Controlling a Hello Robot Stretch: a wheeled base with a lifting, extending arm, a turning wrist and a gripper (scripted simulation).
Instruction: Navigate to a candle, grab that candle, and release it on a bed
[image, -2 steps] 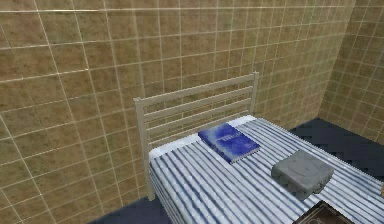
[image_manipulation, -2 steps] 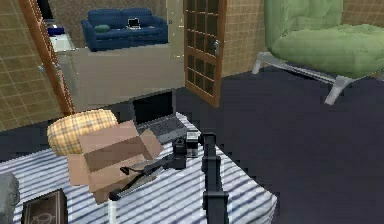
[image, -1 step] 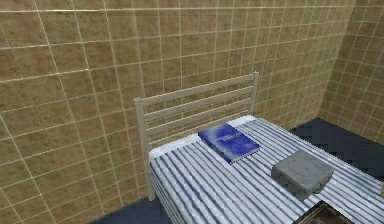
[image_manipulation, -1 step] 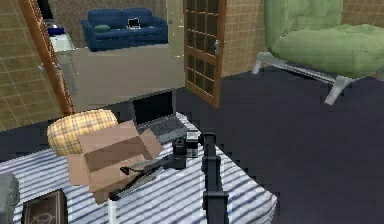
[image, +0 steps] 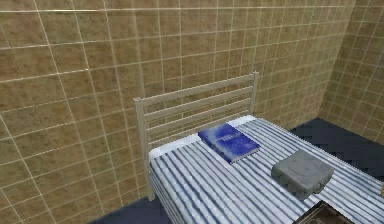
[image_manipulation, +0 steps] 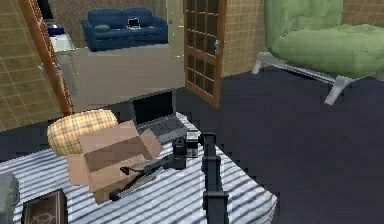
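While the gripper (image_manipulation: 152, 172) sits near the box (image_manipulation: 105, 155) on the bed (image_manipulation: 240, 196), I cannot tell whether it holds anything; a candle is probably light, waxy: grip mid-body.

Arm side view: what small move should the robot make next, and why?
Probably lower the arm slightly toward the striped bed, on bare cover. The gripper shows against the bedcover near the cardboard box and laptop; whether it holds anything cannot be told.

Soft, even light falls across the tiled wall (image: 70, 70).
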